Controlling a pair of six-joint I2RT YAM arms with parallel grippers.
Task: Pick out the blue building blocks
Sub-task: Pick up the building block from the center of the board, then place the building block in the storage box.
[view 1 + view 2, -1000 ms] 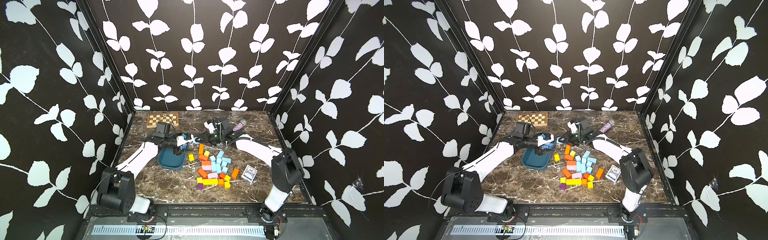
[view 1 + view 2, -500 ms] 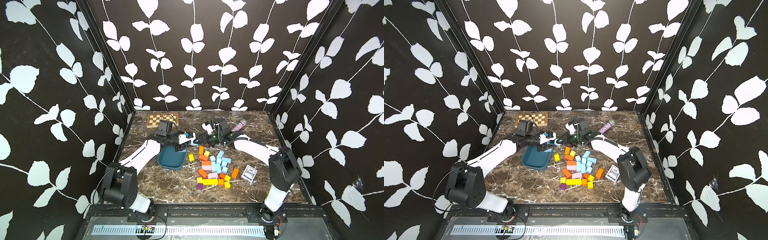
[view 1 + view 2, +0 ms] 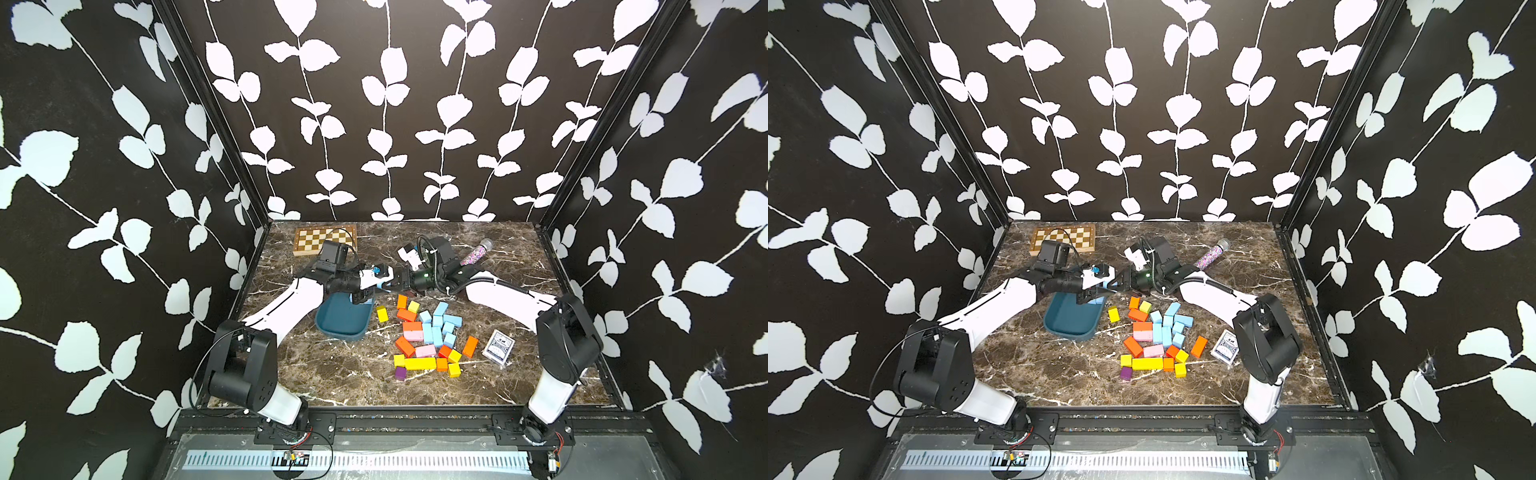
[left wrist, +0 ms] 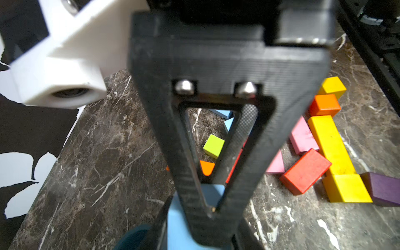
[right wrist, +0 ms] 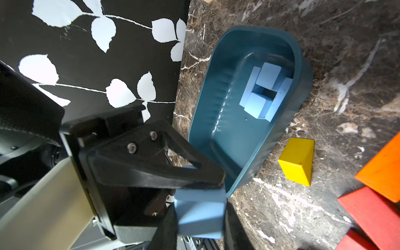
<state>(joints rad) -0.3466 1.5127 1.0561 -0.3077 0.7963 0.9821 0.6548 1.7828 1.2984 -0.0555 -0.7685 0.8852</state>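
- Blue-laden, clamping a blue block (image 5: 199, 213) in right hand (image 3: 397, 283) beside far tray (image 5: 201, 97) rim.
- Touching it with left hand (image 4: 207, 216); cannot tell its grip.
- Risking a drop onto table by releasing before left hand is gripping.

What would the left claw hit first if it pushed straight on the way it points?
The light-blue block at its tips, pinched in the right claw, which faces it head-on just behind. Whether the left claw grips it is unclear.
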